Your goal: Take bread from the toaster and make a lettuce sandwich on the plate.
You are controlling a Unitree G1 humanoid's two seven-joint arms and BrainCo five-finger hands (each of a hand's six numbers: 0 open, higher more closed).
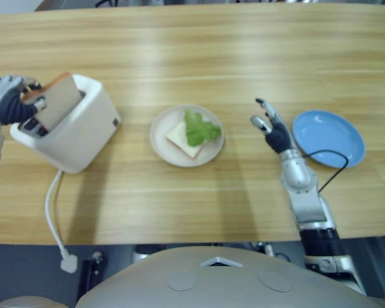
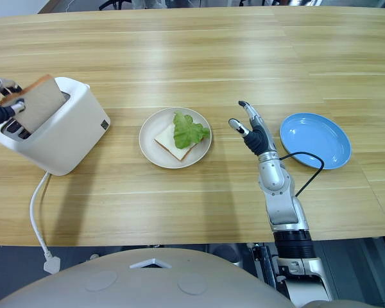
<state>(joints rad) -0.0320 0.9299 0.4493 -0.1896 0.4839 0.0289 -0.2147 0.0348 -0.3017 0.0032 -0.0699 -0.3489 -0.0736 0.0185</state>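
one wooden table (image 1: 244,51) bears toaster (image 1: 83,138), white plate (image 1: 162,146) and blue plate (image 1: 327,138).

Both views look forward and steeply down from the robot's head onto the table (image 1: 244,51). The two eyes sit side by side (the left eye view from slightly further left), near enough that the table spans the whole width. They share almost the same scene: the left robot hand (image 1: 6,102) on the bread (image 1: 54,99) at the toaster (image 1: 83,138), the white plate (image 1: 159,138) left of the right robot hand (image 1: 273,128), and the blue plate (image 1: 327,138) just right of it. In the right eye view everything sits slightly further left.
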